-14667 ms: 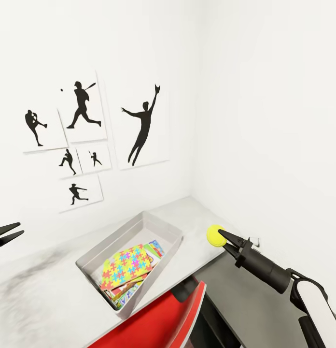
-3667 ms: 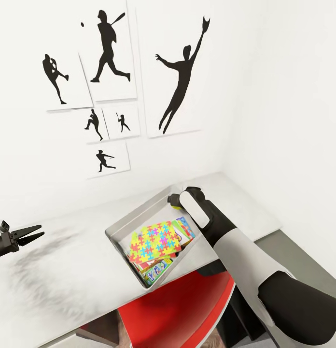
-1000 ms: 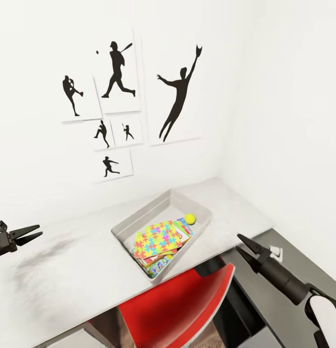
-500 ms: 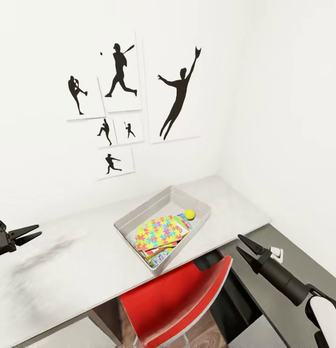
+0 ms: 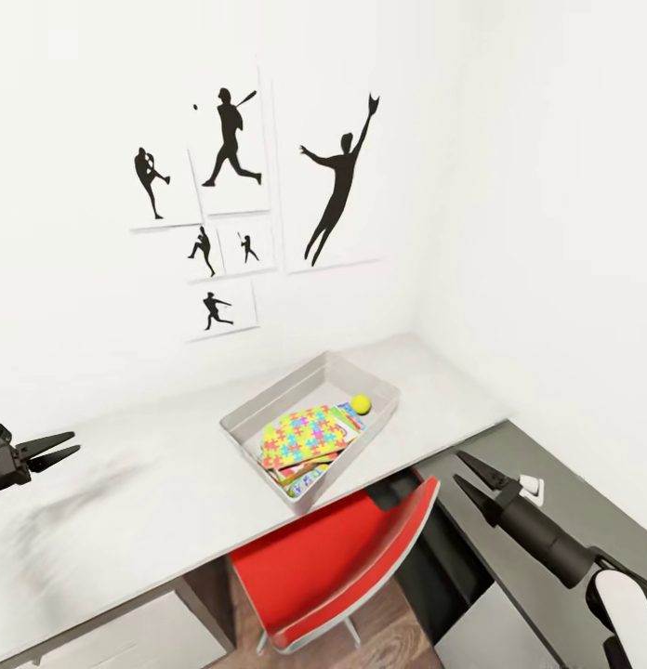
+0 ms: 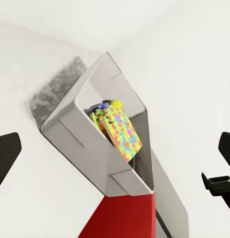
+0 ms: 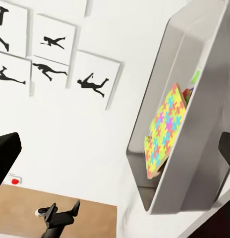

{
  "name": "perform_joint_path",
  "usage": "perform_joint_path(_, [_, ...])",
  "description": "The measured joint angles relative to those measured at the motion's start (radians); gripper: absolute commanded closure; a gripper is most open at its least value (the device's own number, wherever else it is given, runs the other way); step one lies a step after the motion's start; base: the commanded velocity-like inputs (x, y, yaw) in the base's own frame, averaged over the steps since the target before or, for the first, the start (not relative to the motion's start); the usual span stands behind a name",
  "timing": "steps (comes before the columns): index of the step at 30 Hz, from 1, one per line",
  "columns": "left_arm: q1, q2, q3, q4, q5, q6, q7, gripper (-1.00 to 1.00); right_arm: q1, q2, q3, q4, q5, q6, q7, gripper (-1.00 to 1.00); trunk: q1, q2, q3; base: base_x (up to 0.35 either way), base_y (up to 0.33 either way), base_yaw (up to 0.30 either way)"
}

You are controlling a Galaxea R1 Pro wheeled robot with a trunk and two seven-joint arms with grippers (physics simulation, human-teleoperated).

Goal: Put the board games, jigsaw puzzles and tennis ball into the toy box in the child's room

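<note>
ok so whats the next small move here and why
Probably just draw both arms back and stop. The tennis ball already lies inside the toy box beside the jigsaw puzzle, which tops a stack of game boxes. The right gripper and left gripper are open and hold nothing, and the bare table shows no toy left to fetch.

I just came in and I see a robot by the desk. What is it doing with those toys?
It is tidying toys into the toy box on the table. The tennis ball lies inside the box, next to a jigsaw puzzle stacked on top of colourful game boxes. Both arms are away from the box: the left end effector and the right end effector are open and hold nothing. A red chair stands at the table.
</note>
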Motion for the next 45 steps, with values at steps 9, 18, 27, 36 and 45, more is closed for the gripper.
perform_joint_path(9, [0.0,0.035,-0.002,0.0,-0.001,0.007,0.0,-1.0,0.0,-0.003,-0.001,0.003,0.0,0.0,0.001,-1.0,0.0,0.0,0.01,-0.002,0.0,-0.202])
perform_joint_path(18, [0.0,0.053,-0.001,-0.003,0.0,0.037,0.0,-1.0,0.0,-0.001,0.0,0.004,0.0,0.0,0.001,-1.0,0.0,0.0,0.021,0.0,0.0,-0.209])
perform_joint_path(27, [0.0,0.101,-0.004,-0.038,0.0,0.097,0.0,-1.0,0.0,0.002,0.001,0.004,0.0,0.0,0.002,-1.0,0.0,0.0,0.032,0.0,0.0,-0.21])
perform_joint_path(36, [0.0,0.117,-0.004,-0.042,0.001,0.107,0.0,-1.0,0.0,0.004,0.001,0.004,0.0,0.0,0.002,-1.0,0.0,0.0,0.043,-0.015,0.0,-0.21])
perform_joint_path(45, [0.0,0.116,-0.004,-0.043,0.0,0.107,0.0,-1.0,0.0,0.005,0.0,0.004,0.0,0.0,0.002,-1.0,0.0,0.0,0.054,-0.157,0.0,-0.21])
